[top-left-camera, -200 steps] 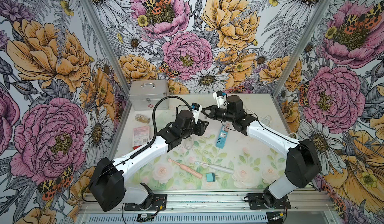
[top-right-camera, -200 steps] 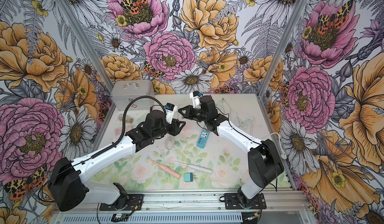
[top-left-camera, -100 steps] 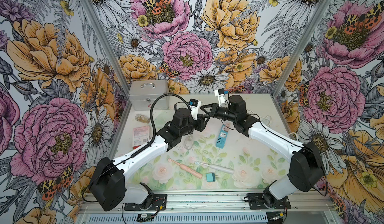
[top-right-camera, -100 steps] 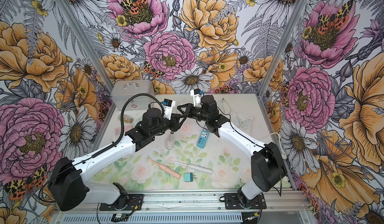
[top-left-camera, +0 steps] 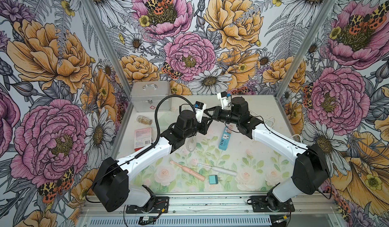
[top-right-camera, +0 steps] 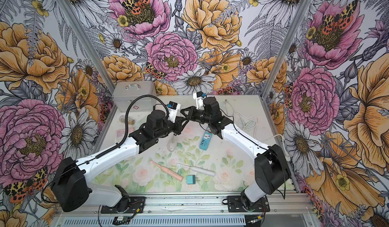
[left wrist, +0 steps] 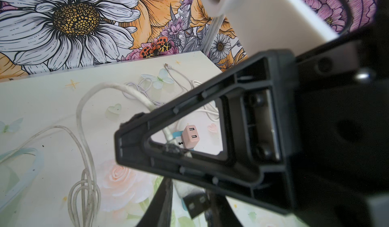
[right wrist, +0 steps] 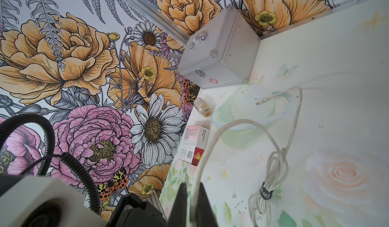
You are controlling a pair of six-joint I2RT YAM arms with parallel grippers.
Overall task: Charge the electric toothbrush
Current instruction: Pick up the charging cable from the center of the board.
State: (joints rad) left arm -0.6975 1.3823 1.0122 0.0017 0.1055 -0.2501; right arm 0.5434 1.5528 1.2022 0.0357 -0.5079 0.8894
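- Handover in mid-air looks like the weak point. The right gripper [right wrist: 192, 202] is pressed together on the white cable [right wrist: 231, 123] and meets the left gripper [top-left-camera: 207, 124] tip to tip at the centre of both top views.
- The left gripper's fingers flank a dark plug [left wrist: 195, 204] at the cable's end. I cannot tell whether they have closed on it, so an early release by the right would probably drop it.
- The tied bundle [right wrist: 266, 192] lies on the bench [top-left-camera: 263, 152]. A hard pull could drag it or slide the cable through the pinch.
- The arms are crowded, so a small misjudged move could knock the fingers together.
- The pink toothbrush [top-left-camera: 187, 171] and white toothbrush [top-left-camera: 216, 169] lie at lower centre, well apart from both grippers. Which one this cable fits is unclear.
- The power strip [top-left-camera: 225, 138] sits just right of centre, and a skewed plug could jam there.
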